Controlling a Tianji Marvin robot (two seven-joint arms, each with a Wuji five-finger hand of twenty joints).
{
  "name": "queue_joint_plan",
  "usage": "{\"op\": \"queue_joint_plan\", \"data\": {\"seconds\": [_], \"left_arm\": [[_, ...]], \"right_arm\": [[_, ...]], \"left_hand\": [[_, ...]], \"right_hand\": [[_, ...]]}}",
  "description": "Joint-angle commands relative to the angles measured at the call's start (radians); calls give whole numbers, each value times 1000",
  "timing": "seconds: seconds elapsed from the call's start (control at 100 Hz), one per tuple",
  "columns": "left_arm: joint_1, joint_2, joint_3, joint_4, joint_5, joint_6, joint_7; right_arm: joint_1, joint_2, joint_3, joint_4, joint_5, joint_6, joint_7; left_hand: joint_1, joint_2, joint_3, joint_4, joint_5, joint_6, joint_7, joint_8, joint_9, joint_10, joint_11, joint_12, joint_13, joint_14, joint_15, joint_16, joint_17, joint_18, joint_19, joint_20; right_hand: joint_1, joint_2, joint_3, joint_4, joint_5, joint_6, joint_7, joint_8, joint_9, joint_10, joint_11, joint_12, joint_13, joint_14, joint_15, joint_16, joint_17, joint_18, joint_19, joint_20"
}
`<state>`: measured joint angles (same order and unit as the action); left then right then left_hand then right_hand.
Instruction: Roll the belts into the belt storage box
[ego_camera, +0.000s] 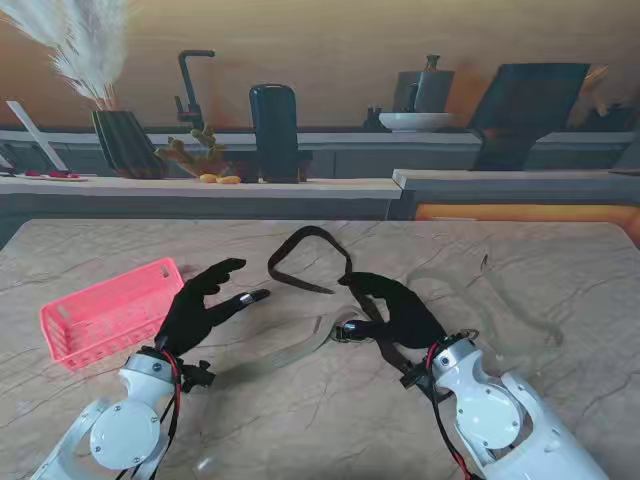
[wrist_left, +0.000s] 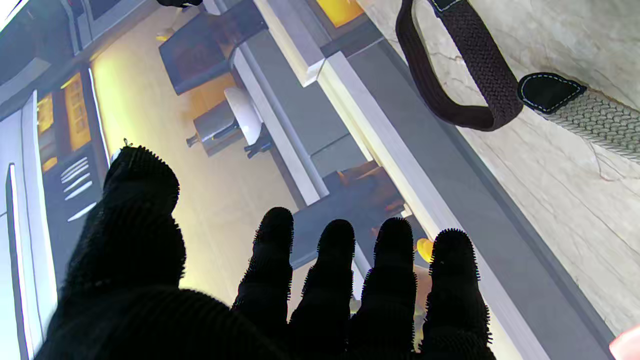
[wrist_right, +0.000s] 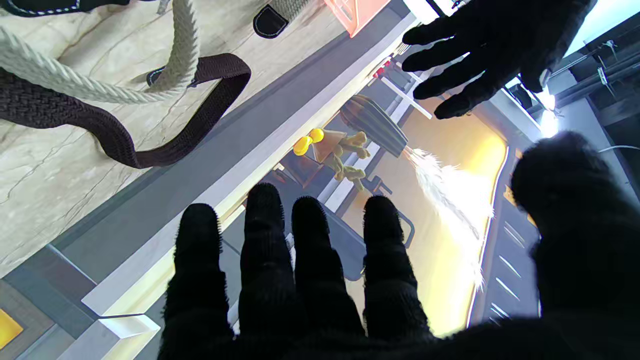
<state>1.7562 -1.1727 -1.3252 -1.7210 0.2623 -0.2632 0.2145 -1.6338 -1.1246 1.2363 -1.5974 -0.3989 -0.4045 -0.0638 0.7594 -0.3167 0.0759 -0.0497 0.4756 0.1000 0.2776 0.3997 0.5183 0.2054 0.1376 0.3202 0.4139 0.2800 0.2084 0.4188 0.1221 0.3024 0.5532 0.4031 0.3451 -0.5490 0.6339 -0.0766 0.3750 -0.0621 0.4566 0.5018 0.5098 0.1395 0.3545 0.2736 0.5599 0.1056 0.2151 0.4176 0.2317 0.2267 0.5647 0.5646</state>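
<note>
Dark belt (ego_camera: 300, 255) lies looped on the bench (ego_camera: 560, 270) between both hands. Left hand (ego_camera: 200, 305) and right hand (ego_camera: 400, 305) fingers spread, holding nothing. Pink box (ego_camera: 105, 312) left.

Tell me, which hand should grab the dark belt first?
Probably the right hand: it hovers open right over the dark belt. The left hand, also open, sits beside the pink box.

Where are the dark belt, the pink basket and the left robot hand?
dark belt (ego_camera: 300, 236): stand view, on its far loop.
pink basket (ego_camera: 105, 310): stand view, on its mesh floor.
left robot hand (ego_camera: 200, 305): stand view, on the back of the glove.
</note>
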Motion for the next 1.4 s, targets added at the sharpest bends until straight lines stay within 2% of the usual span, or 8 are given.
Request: {"op": "queue_joint_plan", "data": {"seconds": [0.0,0.32,0.46,0.64,0.87,0.98,1.17,1.39], "left_arm": [[0,-5,3,3,-10,-3,-5],[-4,0,1,11,-33,-16,-39],[-12,0,4,15,-36,-11,-43],[-15,2,8,15,-49,-3,-57],[-23,5,14,23,-82,0,-86],[-23,7,14,23,-85,1,-94],[-36,6,23,29,-90,16,-98],[-38,12,28,24,-98,33,-125]], "right_arm": [[1,-1,-4,0,-7,9,2],[8,-2,-11,11,-26,15,-12],[25,1,-21,25,-66,32,-13],[46,10,-35,39,-185,64,-36],[58,43,-35,47,-415,110,-23],[75,56,-37,63,-495,119,-19],[124,73,-75,108,-581,156,5],[190,74,-162,185,-649,253,-69]], "left_hand": [[-20,-35,18,21,-25,-33,0,-3,-13,-8,11,-1,-1,-14,14,11,-3,-6,18,17],[-30,-39,36,18,-9,-30,8,-5,7,-8,17,-1,8,-9,18,13,0,-7,24,14],[-32,-40,43,17,-6,-32,7,-6,10,-7,16,-1,9,-8,18,13,0,-7,26,13],[-35,-41,50,16,-3,-32,6,-6,14,-7,16,0,9,-9,18,13,0,-7,27,12],[-38,-42,57,14,4,-30,7,-6,25,-4,17,1,15,-3,20,14,0,-4,29,10],[-40,-40,58,14,11,-31,8,-5,32,-6,17,2,20,-5,22,15,3,-5,32,10],[-40,-37,60,13,18,-31,8,-3,39,-5,17,3,26,-4,25,17,3,-3,35,10],[-40,-33,59,12,25,-30,7,-2,44,0,16,4,30,0,27,19,4,-2,38,9]], "right_hand": [[-35,-19,-19,8,11,-15,1,13,21,-8,-14,10,-1,-8,-17,10,-7,4,-22,23],[-10,-20,-24,10,23,-15,3,19,29,-3,-8,15,8,-19,-12,16,-6,-34,-32,23],[16,-20,-29,12,16,-7,0,19,24,5,-1,18,9,-14,-9,17,-7,-54,-46,16],[49,-15,-44,16,-5,-21,-6,16,18,6,15,21,7,-8,-1,20,-1,-30,-49,15],[61,-11,-45,23,4,2,1,14,25,12,35,23,17,-3,18,30,-2,4,-28,30],[69,-19,-38,26,23,6,4,12,25,18,50,26,22,0,32,37,-1,8,-22,32],[50,-29,-14,26,31,60,-16,-4,-2,37,74,26,1,10,54,45,-11,16,-15,32],[17,-31,11,23,71,102,-27,-9,-11,70,140,31,-3,30,130,68,-2,22,28,35]]}}
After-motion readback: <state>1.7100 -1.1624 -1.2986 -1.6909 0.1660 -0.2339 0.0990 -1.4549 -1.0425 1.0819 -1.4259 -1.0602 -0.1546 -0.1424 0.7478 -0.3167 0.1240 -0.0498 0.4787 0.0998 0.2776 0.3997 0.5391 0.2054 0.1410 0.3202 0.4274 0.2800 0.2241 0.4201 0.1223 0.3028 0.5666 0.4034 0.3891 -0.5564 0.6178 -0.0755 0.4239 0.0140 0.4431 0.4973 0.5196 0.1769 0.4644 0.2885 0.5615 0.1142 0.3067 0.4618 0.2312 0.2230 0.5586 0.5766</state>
